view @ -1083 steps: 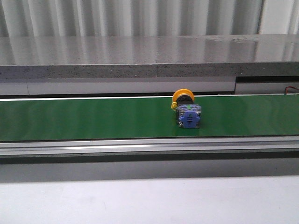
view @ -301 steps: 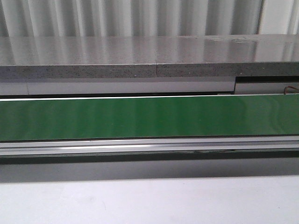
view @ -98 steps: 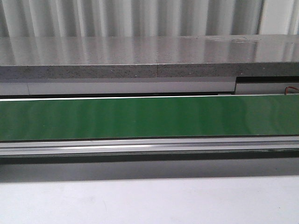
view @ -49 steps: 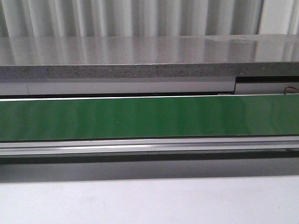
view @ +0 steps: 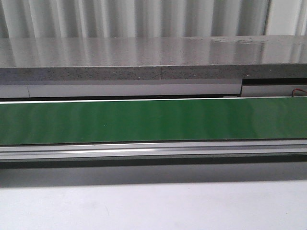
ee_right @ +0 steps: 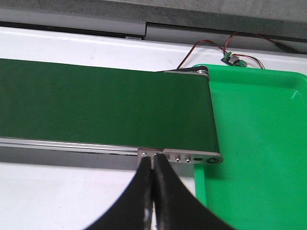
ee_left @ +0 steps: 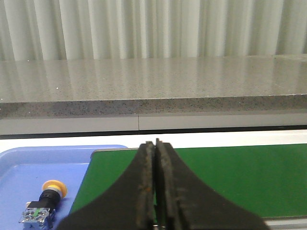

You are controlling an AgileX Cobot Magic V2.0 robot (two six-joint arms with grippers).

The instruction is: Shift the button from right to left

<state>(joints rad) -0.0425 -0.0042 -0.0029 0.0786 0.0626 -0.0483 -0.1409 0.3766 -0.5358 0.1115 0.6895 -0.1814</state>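
Note:
The button (ee_left: pixel 44 206), with its yellow-orange cap, black collar and blue-grey block end, lies in the blue tray (ee_left: pixel 29 167) at the left end of the green belt (ee_left: pixel 240 177), seen only in the left wrist view. My left gripper (ee_left: pixel 156 143) is shut and empty, over the belt's left end, to the right of the button. My right gripper (ee_right: pixel 152 160) is shut and empty, over the belt's front rail near its right end. The front view shows the bare belt (view: pixel 153 120) and neither gripper.
A green tray (ee_right: pixel 259 143) stands at the belt's right end. A small circuit board with red and black wires (ee_right: pixel 232 58) lies behind it. A grey stone ledge (view: pixel 153 62) runs behind the belt. White table (view: pixel 153 206) lies in front.
The button stood on the belt 11 seconds ago; it has been gone from the front view since 3 seconds ago. Nothing has moved in the last second.

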